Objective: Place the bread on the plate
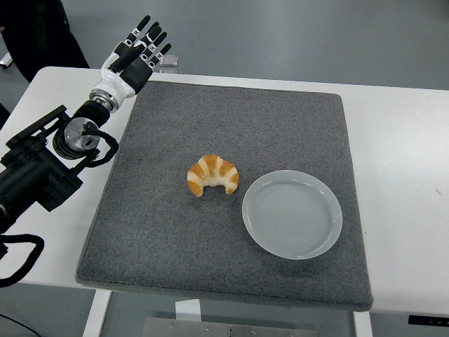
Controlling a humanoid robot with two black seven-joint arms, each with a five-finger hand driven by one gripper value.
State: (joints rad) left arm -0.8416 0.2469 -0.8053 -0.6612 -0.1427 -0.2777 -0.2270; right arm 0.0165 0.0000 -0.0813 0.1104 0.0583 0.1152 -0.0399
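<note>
The bread (212,175), mid-mat (175,267) and just beside the plate (292,213), looks light, soft, crushable: grip its thick middle gently. Left hand (137,50) hovers wide, empty, at the far-left corner.

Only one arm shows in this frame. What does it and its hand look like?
The left arm is black and blocky, with a round joint housing and a black cable looping beside it. A white and silver wrist cuff leads to the left hand, which has five black fingers with pale segments.
</note>
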